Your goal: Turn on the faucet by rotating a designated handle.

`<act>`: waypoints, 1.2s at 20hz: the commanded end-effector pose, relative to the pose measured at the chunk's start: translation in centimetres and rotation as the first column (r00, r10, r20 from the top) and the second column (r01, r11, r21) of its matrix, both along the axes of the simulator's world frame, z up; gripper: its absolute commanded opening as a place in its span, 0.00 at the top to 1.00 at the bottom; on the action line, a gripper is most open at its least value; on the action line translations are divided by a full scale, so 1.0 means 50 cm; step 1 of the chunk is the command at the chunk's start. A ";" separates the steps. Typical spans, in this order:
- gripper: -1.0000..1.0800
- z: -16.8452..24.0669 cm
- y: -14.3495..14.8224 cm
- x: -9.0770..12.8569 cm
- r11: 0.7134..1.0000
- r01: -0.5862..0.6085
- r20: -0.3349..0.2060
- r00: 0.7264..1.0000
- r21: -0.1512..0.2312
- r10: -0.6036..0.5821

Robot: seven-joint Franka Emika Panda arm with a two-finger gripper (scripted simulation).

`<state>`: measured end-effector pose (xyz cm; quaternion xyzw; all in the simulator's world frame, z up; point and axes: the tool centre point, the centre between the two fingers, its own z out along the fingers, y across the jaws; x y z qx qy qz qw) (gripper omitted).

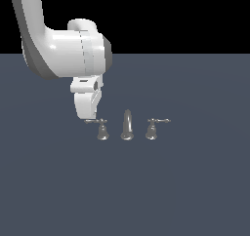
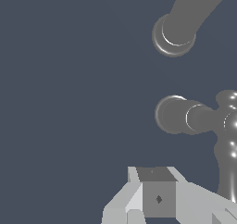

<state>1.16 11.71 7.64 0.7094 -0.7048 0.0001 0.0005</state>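
Note:
The faucet is a small shiny grey three-piece set on the dark floor. Its arched spout [image 1: 127, 125] stands in the middle, and its round base [image 2: 173, 35] shows in the wrist view. The handle [image 1: 102, 131] is the bell-shaped piece on the exterior view's left, with a thin lever [image 1: 94, 120] sticking out to that side. In the wrist view the handle [image 2: 173, 114] appears from above. My gripper [image 1: 88, 117] hangs right at the lever's outer tip, fingers [image 2: 157, 195] together with no gap showing and nothing held. Whether it touches the lever is unclear.
A mirror-image handle [image 1: 152, 129] stands on the exterior view's right of the spout, its lever pointing right. The white arm [image 1: 63, 49] comes down from the upper left. The floor [image 1: 127, 191] is a flat dark blue-grey surface.

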 end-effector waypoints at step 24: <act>1.00 0.000 0.015 -0.107 1.000 0.009 0.004 1.000 0.001 -0.009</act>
